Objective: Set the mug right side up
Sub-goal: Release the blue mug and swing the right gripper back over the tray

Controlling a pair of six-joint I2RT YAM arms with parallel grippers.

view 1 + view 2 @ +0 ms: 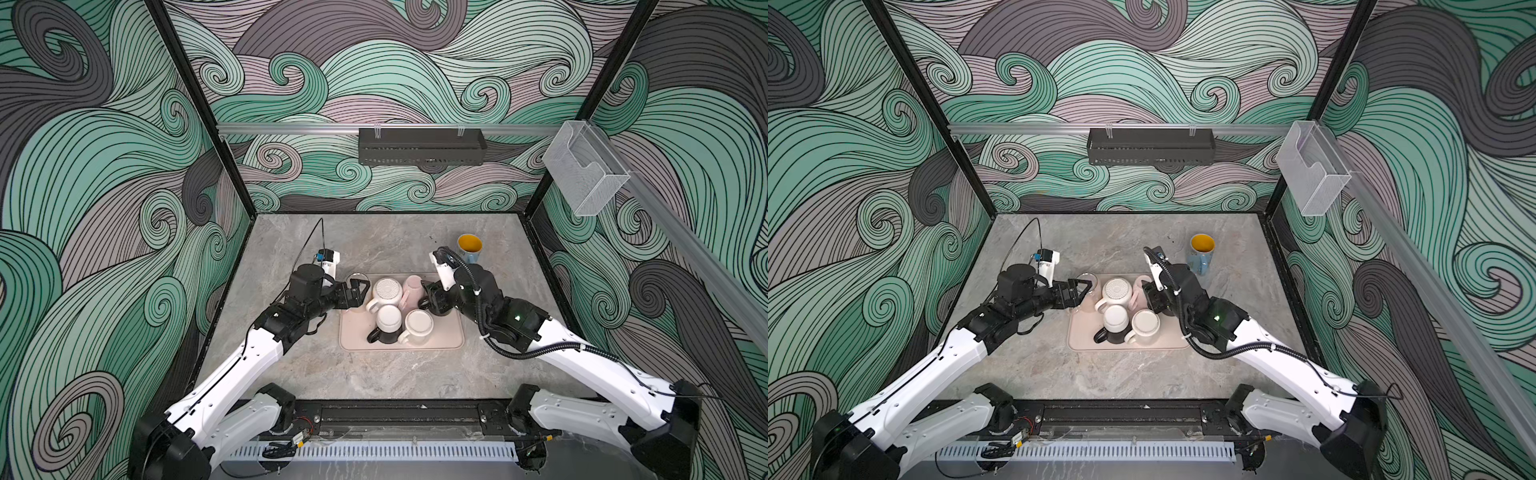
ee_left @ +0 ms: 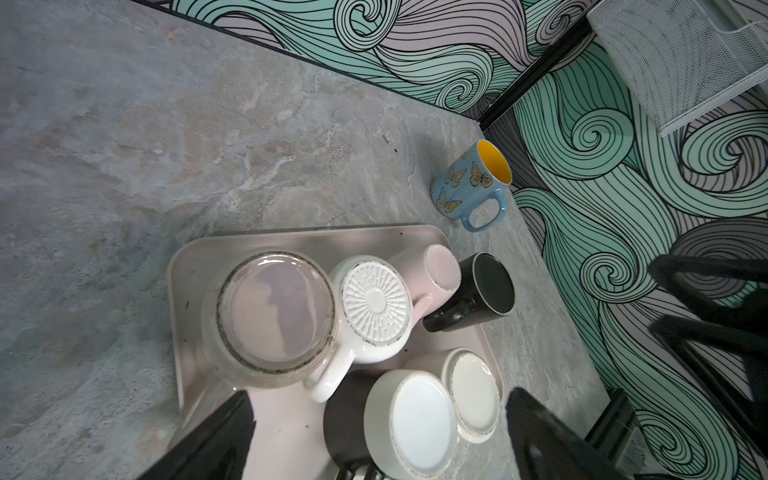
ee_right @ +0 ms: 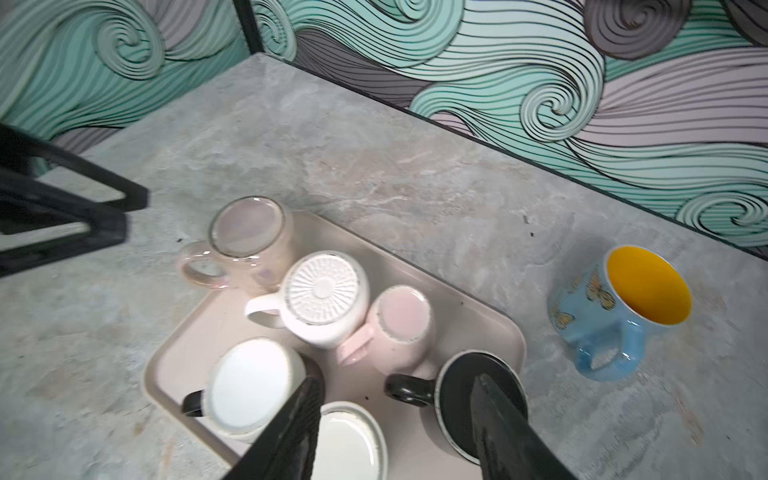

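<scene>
Tabletop: grey marbled surface (image 1: 374, 374) carrying a pale pink tray (image 1: 353, 332).
Tray, near row: black-handled mug (image 1: 388, 320) and cream mug (image 1: 417, 326), both base-up.
Tray, far row: glass mug (image 2: 276, 316), ribbed white mug (image 1: 387, 289) and pink mug (image 1: 412, 286), base-up, crowded together.
Black mug (image 3: 453, 395): at the tray's right edge beside the pink mug, dark round face up; rim or base, cannot tell.
Right fingers (image 3: 498, 436): part-open, gripping nothing, held well above the black mug's top.
Left fingers (image 2: 224, 440): spread wide, empty, hovering by the glass mug.
Beyond the tray: blue butterfly mug (image 1: 469, 248), upright, yellow inside showing.
</scene>
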